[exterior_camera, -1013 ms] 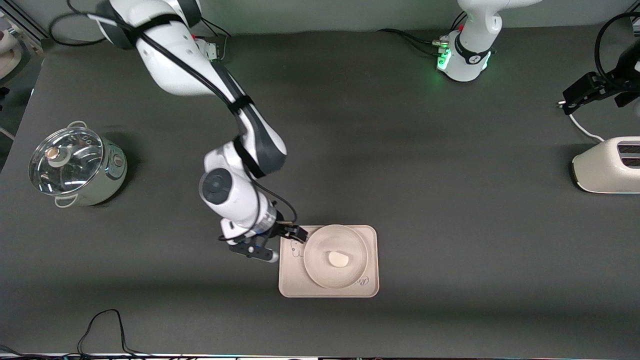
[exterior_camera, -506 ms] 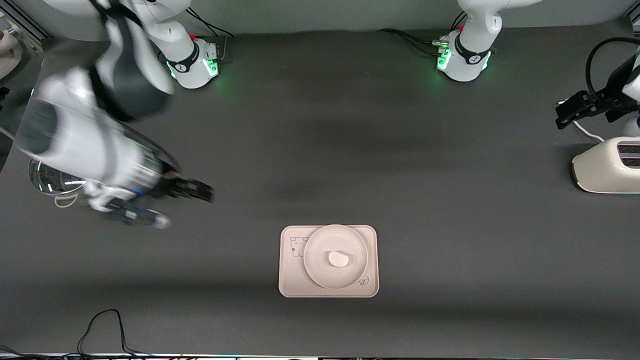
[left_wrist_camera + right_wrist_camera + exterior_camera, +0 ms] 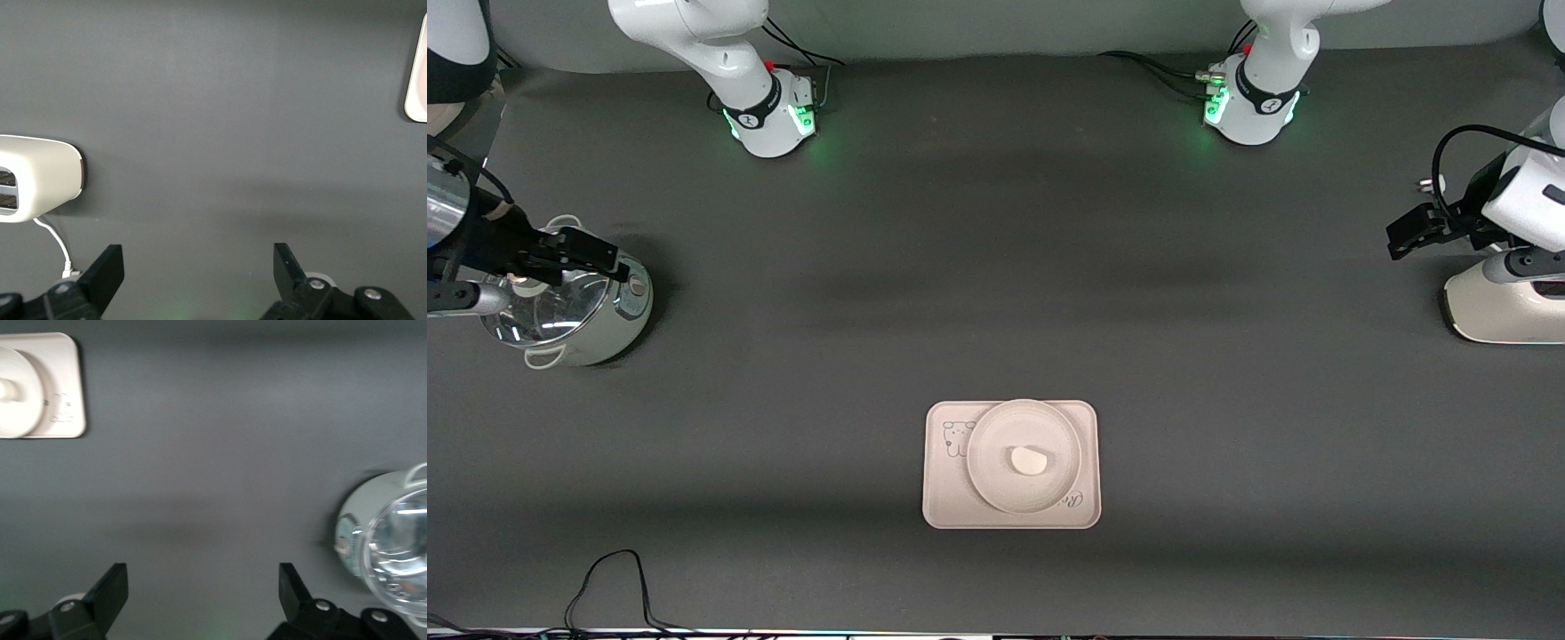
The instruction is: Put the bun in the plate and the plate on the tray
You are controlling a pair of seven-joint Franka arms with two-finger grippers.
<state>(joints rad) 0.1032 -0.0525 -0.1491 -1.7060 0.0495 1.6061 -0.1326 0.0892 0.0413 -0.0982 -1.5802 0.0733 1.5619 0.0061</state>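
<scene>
Both grippers hang empty with jaws apart: the right gripper (image 3: 578,253) over the lidded pot (image 3: 569,307) at the right arm's end, the left gripper (image 3: 1409,233) beside the toaster (image 3: 1498,307) at the left arm's end. Between them, nearer the front camera, the tray (image 3: 943,498) carries the plate (image 3: 996,489), with the bun (image 3: 1029,460) on it.

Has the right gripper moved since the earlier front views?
Yes. The right gripper has left the tray edge and swung to the right arm's end of the table, now open over the pot.
</scene>
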